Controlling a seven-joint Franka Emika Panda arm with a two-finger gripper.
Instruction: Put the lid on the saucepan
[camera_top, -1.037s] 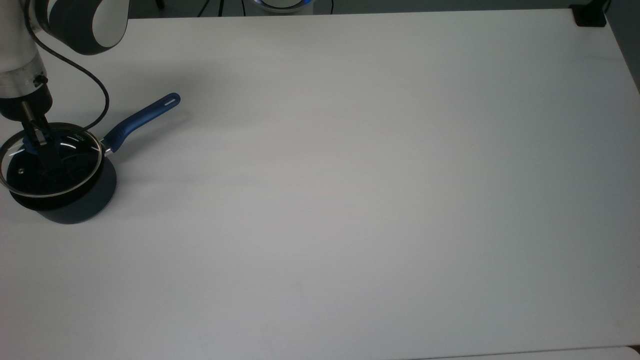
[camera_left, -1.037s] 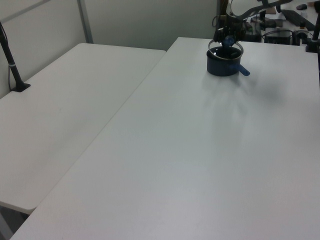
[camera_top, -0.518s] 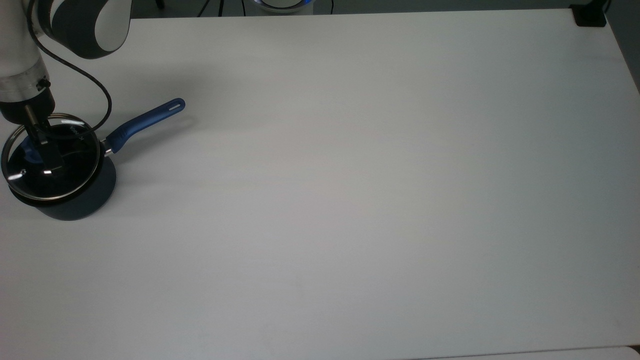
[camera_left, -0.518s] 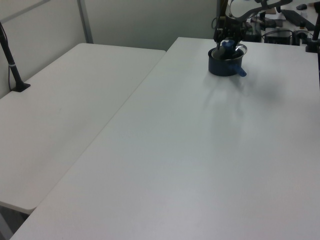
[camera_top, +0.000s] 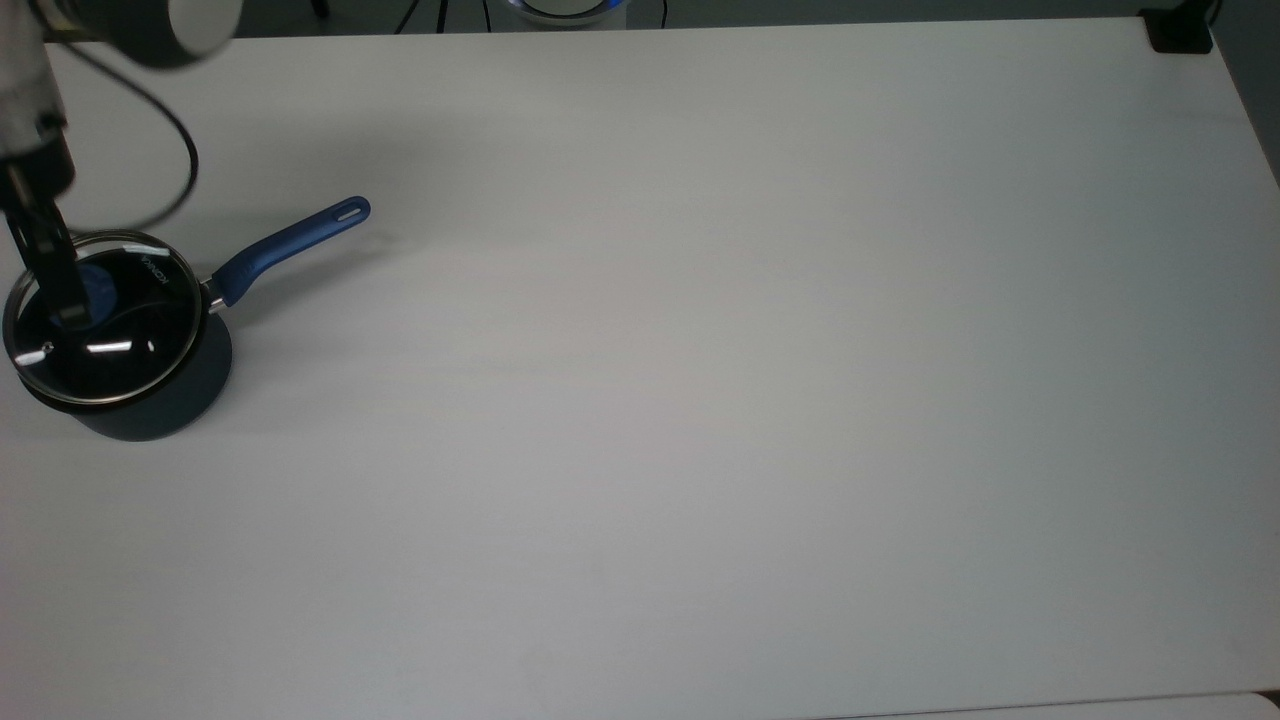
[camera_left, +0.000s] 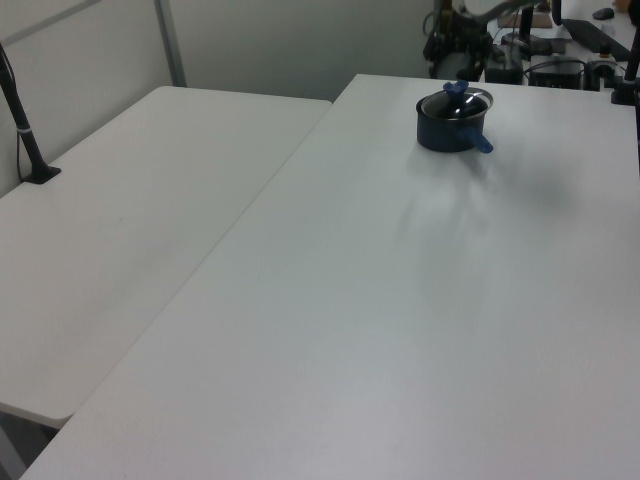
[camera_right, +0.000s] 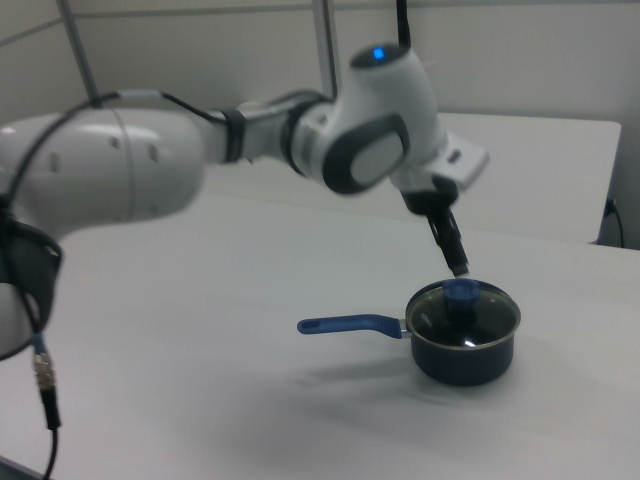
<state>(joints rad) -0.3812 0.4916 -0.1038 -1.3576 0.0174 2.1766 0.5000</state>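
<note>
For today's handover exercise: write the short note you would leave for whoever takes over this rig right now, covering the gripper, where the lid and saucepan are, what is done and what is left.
Gripper: above the lid's blue knob in the right view, clear of it and holding nothing.
Lid: sitting on the saucepan, its rim not quite in line with the pan's rim.
Saucepan: upright near the top view's left edge of the white table, handle pointing to the top view's upper right.
Done: the lid is on the pan and released.
Left: take the arm clear; check the lid sits flat.
</note>
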